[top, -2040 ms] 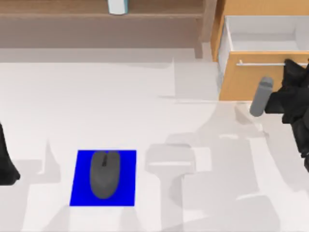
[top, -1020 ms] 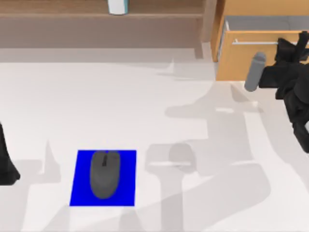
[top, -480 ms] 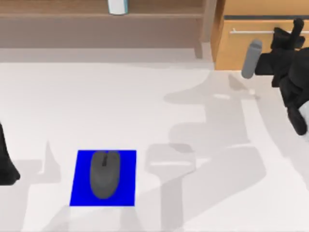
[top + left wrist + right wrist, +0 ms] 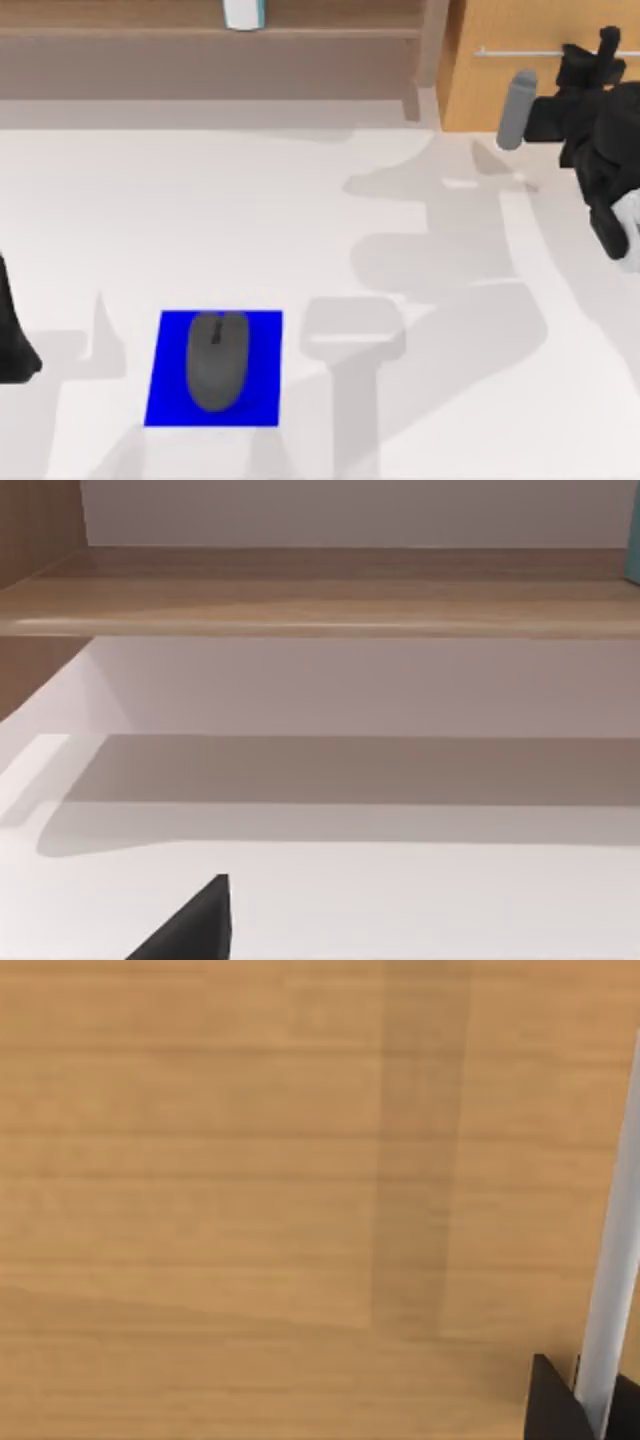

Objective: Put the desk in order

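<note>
Two dark fingers of the right gripper pinch the thin silver handle bar on the light-wood drawer front at the white desk's back right.

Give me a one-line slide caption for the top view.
Right gripper at the closed drawer handle; mouse on blue mat.

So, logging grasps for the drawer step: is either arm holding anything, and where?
The right gripper is at the drawer handle, seemingly around its middle; the left holds nothing.
</note>
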You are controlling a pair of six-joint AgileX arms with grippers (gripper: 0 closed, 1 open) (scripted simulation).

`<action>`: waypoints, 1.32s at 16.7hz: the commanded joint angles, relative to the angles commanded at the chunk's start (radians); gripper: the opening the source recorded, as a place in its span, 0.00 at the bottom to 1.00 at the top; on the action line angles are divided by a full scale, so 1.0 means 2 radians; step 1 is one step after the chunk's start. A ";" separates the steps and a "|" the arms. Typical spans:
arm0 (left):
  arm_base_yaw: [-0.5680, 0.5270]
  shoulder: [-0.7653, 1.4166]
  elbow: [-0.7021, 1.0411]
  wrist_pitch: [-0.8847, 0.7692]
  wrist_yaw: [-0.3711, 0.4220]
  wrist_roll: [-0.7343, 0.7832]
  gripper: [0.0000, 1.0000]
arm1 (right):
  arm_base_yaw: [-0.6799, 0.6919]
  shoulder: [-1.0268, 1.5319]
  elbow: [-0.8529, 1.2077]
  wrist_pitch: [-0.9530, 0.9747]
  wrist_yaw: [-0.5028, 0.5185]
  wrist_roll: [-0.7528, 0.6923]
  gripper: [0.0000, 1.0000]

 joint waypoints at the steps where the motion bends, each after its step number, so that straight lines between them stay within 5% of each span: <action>1: 0.000 0.000 0.000 0.000 0.000 0.000 1.00 | 0.000 0.000 0.000 0.000 0.000 0.000 0.00; 14: 0.000 0.000 0.000 0.000 0.000 0.000 1.00 | 0.000 0.000 0.000 0.000 0.000 0.000 0.98; 22: 0.000 0.000 0.000 0.000 0.000 0.000 1.00 | 0.000 0.000 0.000 0.000 0.000 0.000 1.00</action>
